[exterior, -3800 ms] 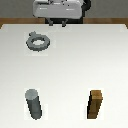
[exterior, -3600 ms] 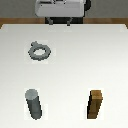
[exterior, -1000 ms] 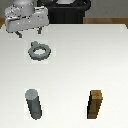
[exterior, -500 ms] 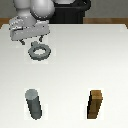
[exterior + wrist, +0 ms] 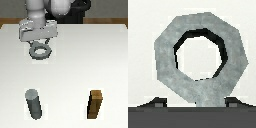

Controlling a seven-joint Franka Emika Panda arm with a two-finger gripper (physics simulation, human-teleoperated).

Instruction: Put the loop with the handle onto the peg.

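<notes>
One thing to grasp: the loop with the handle (image 5: 40,51), lying flat on the white surface (image 5: 75,65) at the far side, toward the exterior view's left.
My fingers (image 5: 38,43): low over the loop, right at it; I cannot tell from either view whether they are spread or closed, nor whether they touch it yet.
Wrist view: the loop (image 5: 201,55) fills the frame, round hole clear, its stubby tab running down toward my hand between two dark tips.
Peg (image 5: 34,104): upright, grey, well apart from the loop, on the near side at the exterior view's left.
Block (image 5: 95,104): brown, wooden, upright, off at the exterior view's right; not my target.
Step in hand: taking hold of the loop, I judge.
Doing it well: pinch the tab squarely, keep the ring level, lift straight, then centre the hole over the peg before lowering.
Risk: an off-centre pinch would tilt the ring.
Writing: none, no brand or label anywhere.
</notes>
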